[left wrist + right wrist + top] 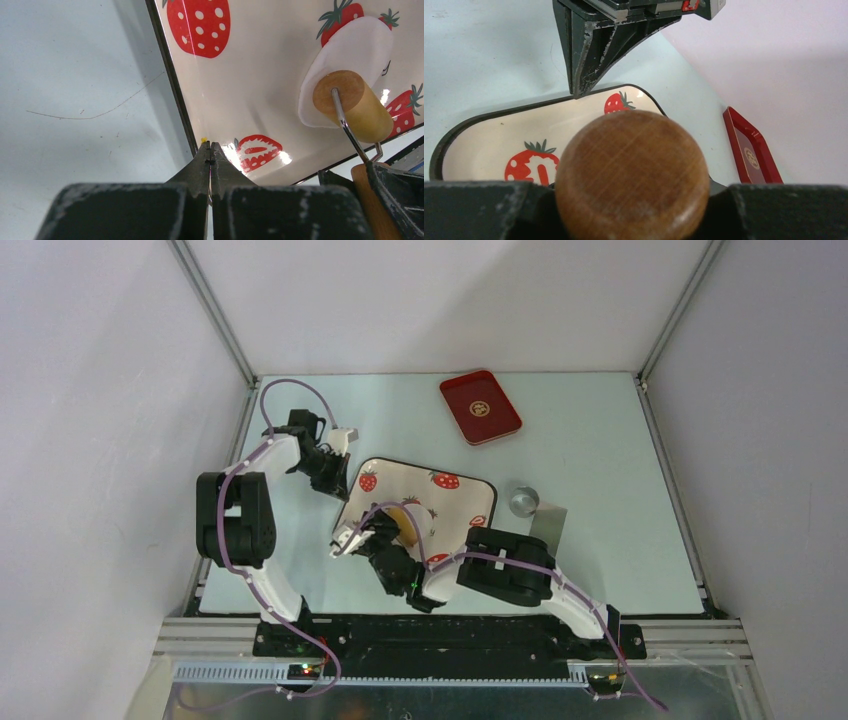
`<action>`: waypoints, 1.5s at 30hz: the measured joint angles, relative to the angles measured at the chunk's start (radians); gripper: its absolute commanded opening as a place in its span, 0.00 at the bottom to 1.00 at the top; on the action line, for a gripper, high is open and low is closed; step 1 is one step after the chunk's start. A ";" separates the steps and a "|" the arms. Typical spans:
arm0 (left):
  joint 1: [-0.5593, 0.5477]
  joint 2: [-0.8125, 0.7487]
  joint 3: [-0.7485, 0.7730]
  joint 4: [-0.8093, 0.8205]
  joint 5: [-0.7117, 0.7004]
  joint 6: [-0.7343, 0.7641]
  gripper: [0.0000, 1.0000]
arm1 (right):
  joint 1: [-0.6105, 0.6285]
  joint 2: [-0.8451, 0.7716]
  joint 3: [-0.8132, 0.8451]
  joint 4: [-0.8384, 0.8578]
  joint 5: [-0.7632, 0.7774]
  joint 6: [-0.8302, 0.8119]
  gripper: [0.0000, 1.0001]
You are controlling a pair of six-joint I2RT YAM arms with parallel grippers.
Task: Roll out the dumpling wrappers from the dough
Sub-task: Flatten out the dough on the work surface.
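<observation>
Hanging over the near-left part of the strawberry tray (455, 502), the right gripper (388, 535) in the top view holds a rolling pin (405, 524) whose pale roller lies across the tray's floor. The left gripper (340, 485) stands at the tray's left edge. A red tray (480, 407) lies well apart at the far side of the pale worktop (600, 460), and a small silvery cup (522, 500) sits just beside the strawberry tray's right edge; the dough piece cannot be made out from this height. In the left wrist view the left gripper (210, 149) is closed with nothing between its jaws, its tips meeting right at the dark rim of the strawberry tray (175, 95). Farther in, a dumpling wrapper (357, 47), thin, flat and white, lies on the tray floor partly over a printed strawberry, and the roller of the rolling pin (357, 107) rests on its near part, a metal rod running from the roller's end back to a brown handle. In the right wrist view the right gripper (631, 197) is clamped on that handle, the round wooden end of the rolling pin (631, 175) filling the space between its fingers. Beyond it the left gripper (586, 75) points down at the far rim of the strawberry tray (489, 137), and the red tray (751, 150) lies off to the right.
</observation>
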 measured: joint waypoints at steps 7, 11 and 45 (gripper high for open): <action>0.000 0.000 0.000 0.000 0.000 0.000 0.00 | 0.010 0.007 0.002 0.011 -0.014 -0.014 0.00; 0.000 0.000 0.000 0.000 0.000 0.000 0.00 | 0.014 0.010 0.002 0.018 -0.020 -0.017 0.00; 0.001 0.000 0.000 0.000 0.000 0.000 0.00 | 0.051 0.021 0.002 0.040 -0.060 -0.037 0.00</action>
